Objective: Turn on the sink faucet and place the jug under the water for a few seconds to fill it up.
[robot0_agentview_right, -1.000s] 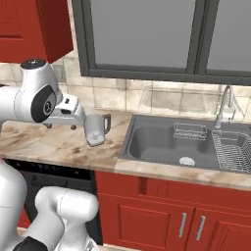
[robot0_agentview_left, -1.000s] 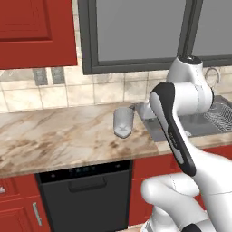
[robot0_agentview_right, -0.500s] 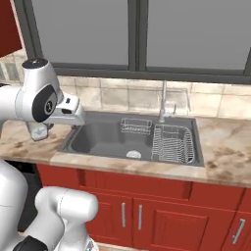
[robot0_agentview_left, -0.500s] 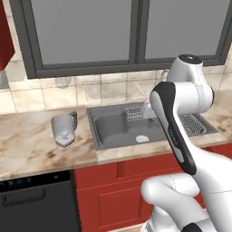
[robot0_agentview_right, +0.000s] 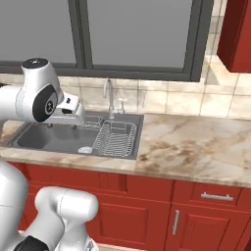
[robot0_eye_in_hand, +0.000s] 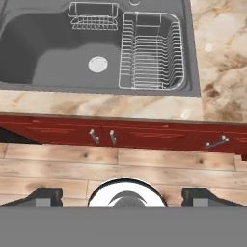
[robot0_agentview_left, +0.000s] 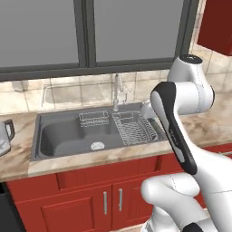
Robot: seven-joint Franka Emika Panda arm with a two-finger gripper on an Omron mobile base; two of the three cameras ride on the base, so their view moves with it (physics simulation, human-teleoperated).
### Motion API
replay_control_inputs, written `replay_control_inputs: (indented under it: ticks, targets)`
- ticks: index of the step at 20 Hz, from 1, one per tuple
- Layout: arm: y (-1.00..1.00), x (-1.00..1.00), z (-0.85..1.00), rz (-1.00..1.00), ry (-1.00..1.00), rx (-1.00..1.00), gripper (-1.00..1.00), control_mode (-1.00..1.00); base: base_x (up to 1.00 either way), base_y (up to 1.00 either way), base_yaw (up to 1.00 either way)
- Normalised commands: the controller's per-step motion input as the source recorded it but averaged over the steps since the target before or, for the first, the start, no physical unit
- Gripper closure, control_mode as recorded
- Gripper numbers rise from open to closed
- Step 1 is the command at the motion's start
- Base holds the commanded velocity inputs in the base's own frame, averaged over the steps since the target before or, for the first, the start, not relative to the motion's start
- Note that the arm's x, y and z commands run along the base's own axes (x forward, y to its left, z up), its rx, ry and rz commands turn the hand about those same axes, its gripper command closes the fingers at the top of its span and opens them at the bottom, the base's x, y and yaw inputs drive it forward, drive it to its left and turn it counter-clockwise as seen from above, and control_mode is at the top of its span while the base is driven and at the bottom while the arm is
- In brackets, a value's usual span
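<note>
Two dark fingertips (robot0_eye_in_hand: 46, 197) of my gripper (robot0_eye_in_hand: 123, 198) stand far apart at the bottom of the hand view, with nothing between them; the gripper is spread wide and holds nothing. It looks down from above the counter's front edge, over the red cabinet doors (robot0_eye_in_hand: 120, 132) and the wooden floor (robot0_eye_in_hand: 144, 166). From the right base view, my hand sits over the left part of the sink (robot0_agentview_right: 44, 139), in front of the window (robot0_agentview_right: 132, 34). The sink (robot0_agentview_left: 68, 136) is a dark grey recessed basin set in the marbled counter (robot0_agentview_left: 18, 158), with a round silver drain (robot0_agentview_left: 97, 146) in its floor. A large wire rack (robot0_agentview_left: 133, 128) fills its right side and a smaller wire basket (robot0_agentview_left: 94, 118) sits against the back wall. The faucet (robot0_agentview_left: 117, 93) stands upright behind the sink at the back rim, chrome, with its arched spout reaching over the basin; no stream shows beneath it. The jug (robot0_agentview_left: 4, 136) stands upright on the counter just beside the sink's left rim, at the left edge of the left base view, its dark handle turned toward the sink. It is well apart from my gripper and from the faucet. Tiled wall (robot0_agentview_left: 63, 93) runs behind the counter below the window.
</note>
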Motion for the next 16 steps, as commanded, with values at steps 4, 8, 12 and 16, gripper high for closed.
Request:
replay_control_inputs:
  ticks: [4, 8, 12, 16]
  targets:
    - [0.00, 0.00, 0.00, 0.00, 0.00, 0.00, -1.00, 1.00, 0.42, -0.72, 0.00]
    - [0.00, 0.00, 0.00, 0.00, 0.00, 0.00, -1.00, 1.00, 0.32, -0.41, 0.00]
    - [0.00, 0.00, 0.00, 0.00, 0.00, 0.00, -1.00, 1.00, 0.19, -0.28, 0.00]
    - [0.00, 0.00, 0.00, 0.00, 0.00, 0.00, -1.00, 1.00, 0.08, -0.36, 0.00]
